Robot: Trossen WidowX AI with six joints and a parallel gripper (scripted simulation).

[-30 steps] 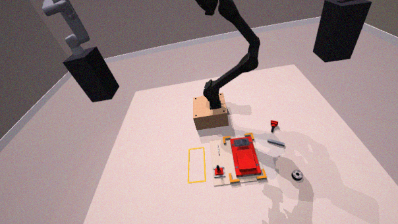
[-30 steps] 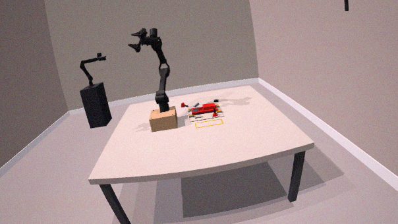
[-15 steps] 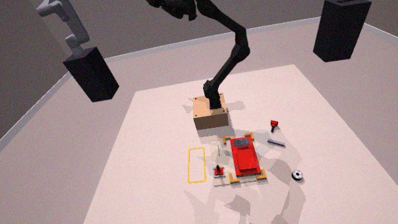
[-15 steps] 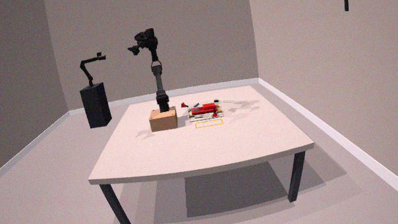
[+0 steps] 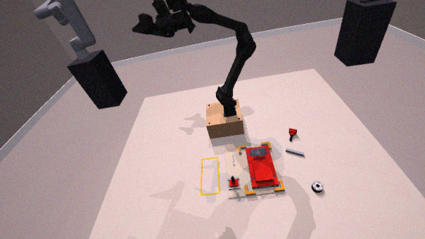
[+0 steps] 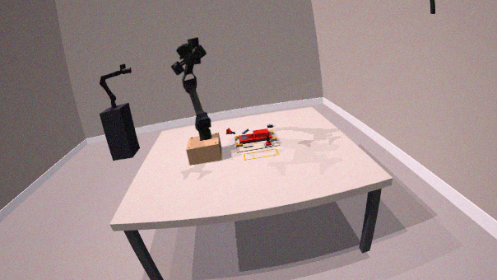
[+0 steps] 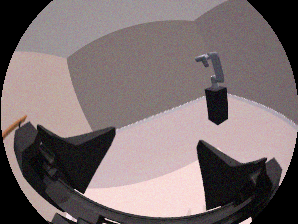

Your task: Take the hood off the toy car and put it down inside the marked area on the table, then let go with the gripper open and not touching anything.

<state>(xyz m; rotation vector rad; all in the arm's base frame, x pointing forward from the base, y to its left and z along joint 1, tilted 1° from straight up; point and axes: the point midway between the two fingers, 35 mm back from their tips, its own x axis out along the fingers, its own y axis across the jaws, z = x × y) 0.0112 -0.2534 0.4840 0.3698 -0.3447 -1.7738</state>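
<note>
On the bench (image 5: 169, 140) (image 6: 230, 193), between orange corner brackets (image 5: 250, 192), sits the red toy car (image 5: 262, 165) (image 6: 256, 136). Its hood (image 5: 264, 176) (image 6: 262, 133) seems to be the raised red panel towards the end away from the arm's wooden base block (image 5: 225, 131) (image 6: 204, 152), and it looks to be in place on the body. The marked area, a yellow outline (image 5: 201, 176) (image 6: 262, 158), lies beside the car, with a small red part on a black stem (image 5: 233, 182) (image 6: 268, 142) between them.

High above the bench, well apart from the car, the hand (image 5: 164, 25) (image 6: 189, 53) (image 7: 157, 136) stands wide open with nothing between its fingers. The wrist view looks out over the room, so the hand must swing round and come down before any grasp.

The hood will probably handle as a light, stiff plastic shell, smooth enough to slip in a shallow pinch. Best to take it across its narrower width, pads level on both long sides, and lift straight up; a tilted pull could catch an edge or drag the car.
</note>
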